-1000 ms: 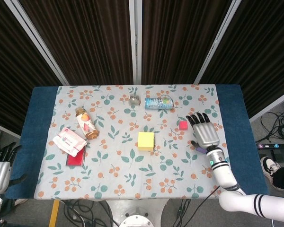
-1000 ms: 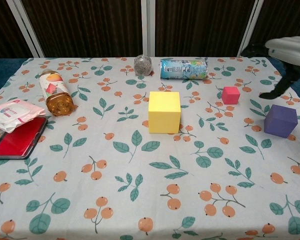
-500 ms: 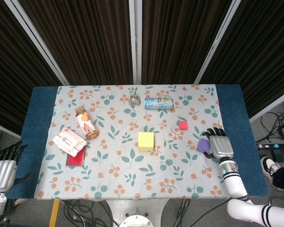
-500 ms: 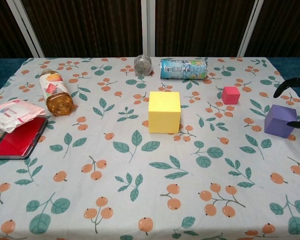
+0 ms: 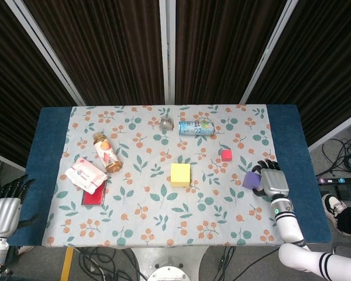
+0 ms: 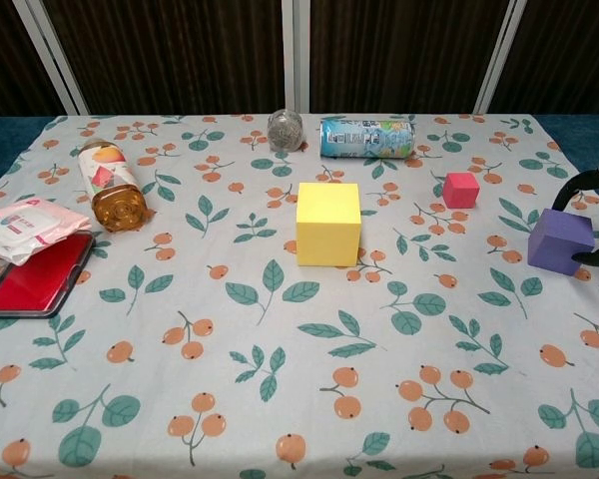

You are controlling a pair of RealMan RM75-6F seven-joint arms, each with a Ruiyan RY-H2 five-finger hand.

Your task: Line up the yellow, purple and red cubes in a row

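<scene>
Since a second ago, your right hand [image 5: 272, 180] has come off the spot above the purple cube and dropped back to the right edge of the cloth, where it now sits against the purple cube [image 5: 251, 180]. Over the last half second it has barely shifted.

You see the purple cube as a small matte block, resting flat on the floral tablecloth [image 5: 164, 199] near its right border. It lies just to the left of the hand, with the dark fingers [image 6: 582, 186] curving round its far and near sides in the chest view. You cannot tell whether they actually clamp it or only bracket it.

Your red cube, smaller, stands apart up and left of the purple one. The yellow cube [image 5: 180, 174], the largest, sits near the middle of the cloth, well apart from both.

Your right forearm reaches in from the lower right corner, back of the hand facing up. Your left hand [image 5: 2, 205] hangs off the table's left edge, fingers spread, holding nothing.
</scene>
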